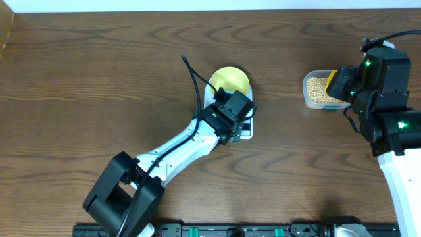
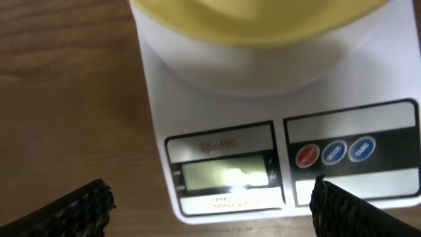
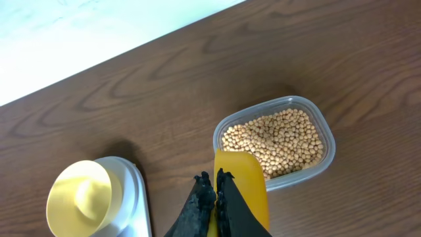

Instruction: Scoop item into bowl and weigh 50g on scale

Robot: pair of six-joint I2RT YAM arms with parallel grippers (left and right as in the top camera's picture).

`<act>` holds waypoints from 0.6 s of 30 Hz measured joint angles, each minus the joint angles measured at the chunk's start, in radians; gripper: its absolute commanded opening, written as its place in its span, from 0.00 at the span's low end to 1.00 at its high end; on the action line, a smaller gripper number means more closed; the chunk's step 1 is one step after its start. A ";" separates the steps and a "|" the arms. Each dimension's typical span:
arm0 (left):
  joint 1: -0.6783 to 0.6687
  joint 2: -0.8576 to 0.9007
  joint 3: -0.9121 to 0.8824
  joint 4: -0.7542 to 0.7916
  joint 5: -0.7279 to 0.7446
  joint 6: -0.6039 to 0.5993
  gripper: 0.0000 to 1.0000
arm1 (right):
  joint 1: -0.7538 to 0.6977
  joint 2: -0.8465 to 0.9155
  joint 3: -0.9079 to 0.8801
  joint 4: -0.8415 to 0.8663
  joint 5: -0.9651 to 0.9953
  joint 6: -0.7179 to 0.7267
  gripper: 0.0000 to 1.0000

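Overhead, the table [image 1: 79,79] is cropped at right; the scale [image 2: 223,105] and bowl [image 1: 230,80] at centre are half hidden by the wide-spread left gripper [image 2: 210,201]; the tub [image 3: 327,141] of beans [image 3: 276,141] is overlapped by the scoop [image 3: 242,187] clamped in the right gripper [image 3: 216,187]. Upper left is left bare.

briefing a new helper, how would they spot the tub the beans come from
On the wooden table, look right of the white scale. The tub sits there: clear, rectangular and full of tan beans, unlike the pale-yellow bowl.
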 measured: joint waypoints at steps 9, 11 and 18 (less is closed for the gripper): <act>0.000 0.051 -0.002 0.037 0.000 0.004 0.98 | 0.000 0.000 0.000 -0.002 -0.002 0.000 0.01; 0.000 0.052 -0.002 0.042 0.000 0.004 0.98 | 0.000 0.000 0.000 -0.002 -0.003 0.000 0.01; 0.000 0.095 -0.002 0.077 0.008 0.012 0.98 | 0.000 0.000 0.000 -0.003 -0.003 0.000 0.01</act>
